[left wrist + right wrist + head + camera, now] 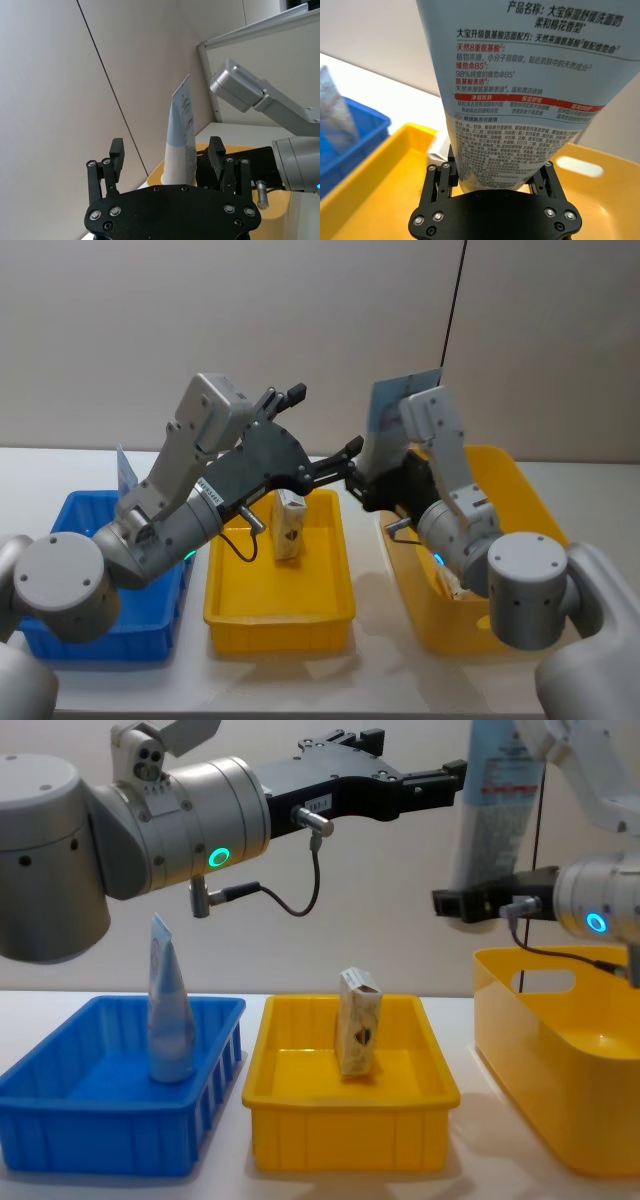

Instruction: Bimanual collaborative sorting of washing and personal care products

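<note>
Chest view: a blue bin (60, 1120) is seen holding one upright squeeze tube (170, 1010), and the middle yellow tray (350, 1125) one upright printed carton (358, 1022). A deep yellow bin (560, 1070) stands at the right. A second, larger tube (520, 85) is pinched at its lower end by the jaws of the right gripper (495, 187), raised between tray and deep bin. The left gripper (167, 160) is held just beside it with jaws spread. Bare bench (380, 660) is left in front of the tray.
</note>
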Tool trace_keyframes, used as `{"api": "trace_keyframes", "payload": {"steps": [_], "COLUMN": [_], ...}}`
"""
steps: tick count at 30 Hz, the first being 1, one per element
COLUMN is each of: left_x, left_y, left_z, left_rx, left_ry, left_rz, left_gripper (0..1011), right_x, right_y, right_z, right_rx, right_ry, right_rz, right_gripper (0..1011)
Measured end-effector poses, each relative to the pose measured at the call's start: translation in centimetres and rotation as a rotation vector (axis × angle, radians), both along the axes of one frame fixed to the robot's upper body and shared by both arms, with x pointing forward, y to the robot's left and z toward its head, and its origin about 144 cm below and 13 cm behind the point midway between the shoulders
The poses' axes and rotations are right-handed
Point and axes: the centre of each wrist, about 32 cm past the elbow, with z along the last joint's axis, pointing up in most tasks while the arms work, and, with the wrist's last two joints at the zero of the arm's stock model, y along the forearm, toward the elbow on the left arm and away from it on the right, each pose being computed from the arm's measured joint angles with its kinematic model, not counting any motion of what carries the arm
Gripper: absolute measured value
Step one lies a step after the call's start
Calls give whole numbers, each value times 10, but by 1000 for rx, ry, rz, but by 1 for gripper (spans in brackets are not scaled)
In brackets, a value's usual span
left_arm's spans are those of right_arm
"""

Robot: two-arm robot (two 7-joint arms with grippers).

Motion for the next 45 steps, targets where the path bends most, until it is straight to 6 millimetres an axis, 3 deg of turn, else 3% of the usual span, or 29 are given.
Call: {"api": "trace_keyframes", "payload": {"steps": [23, 42, 45], "left_x": [0, 0, 0], "left_y": [0, 0, 0], "left_z": [0, 0, 0], "left_rx": [0, 0, 0], "left_ry": [0, 0, 0], "left_rz": [0, 0, 0], "left_gripper": [1001, 1001, 1001], "right_x": [34, 66, 68], "right_y": [-19, -27, -27], "right_z": [7, 10, 10], "right_rx": [-105, -263, -274], "right_ry": [236, 412, 424], "right_rz": [-370, -484, -490], "right_gripper": [642, 642, 710]}}
